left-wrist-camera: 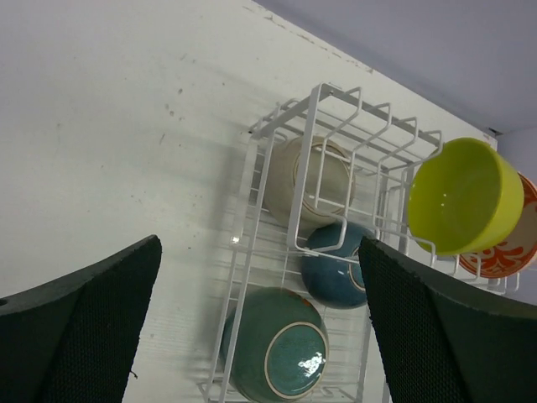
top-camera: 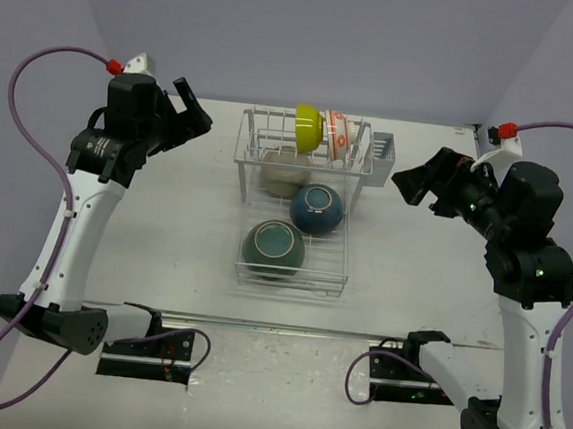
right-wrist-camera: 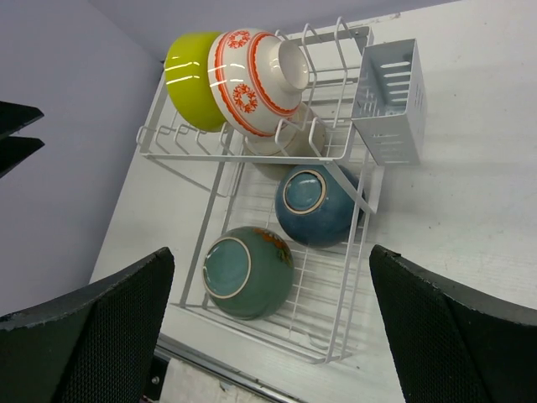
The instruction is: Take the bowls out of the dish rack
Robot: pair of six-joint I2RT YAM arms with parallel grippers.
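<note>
White rack (top-camera: 328, 263): wire, two tiers, mid-bench and running to the far edge; the raised shelf is at its far end.
Grey caddy (top-camera: 381, 158): hung on the right side of the shelf.
Yellow bowl (top-camera: 308, 128): on edge in the shelf slots, in the middle.
Patterned bowl (top-camera: 338, 134): white with orange-red; on edge, right against the yellow bowl's right side.
Beige bowl (top-camera: 283, 171): on the base grid, under the shelf.
Blue bowl (top-camera: 317, 207): on the base just nearer than the shelf, right side, foot ring up.
Teal bowl (top-camera: 274, 248): at the near-left of the base, foot ring up, just beside the blue bowl.
Left gripper (top-camera: 197, 116): up off the bench toward the far-left corner, aimed at the rack; fingers spread wide, holding nothing.
Right gripper (top-camera: 408, 183): toward the right edge, near the caddy but not touching it; fingers spread wide, nothing between them.
Bench (top-camera: 165, 224): pale, flat.
</note>
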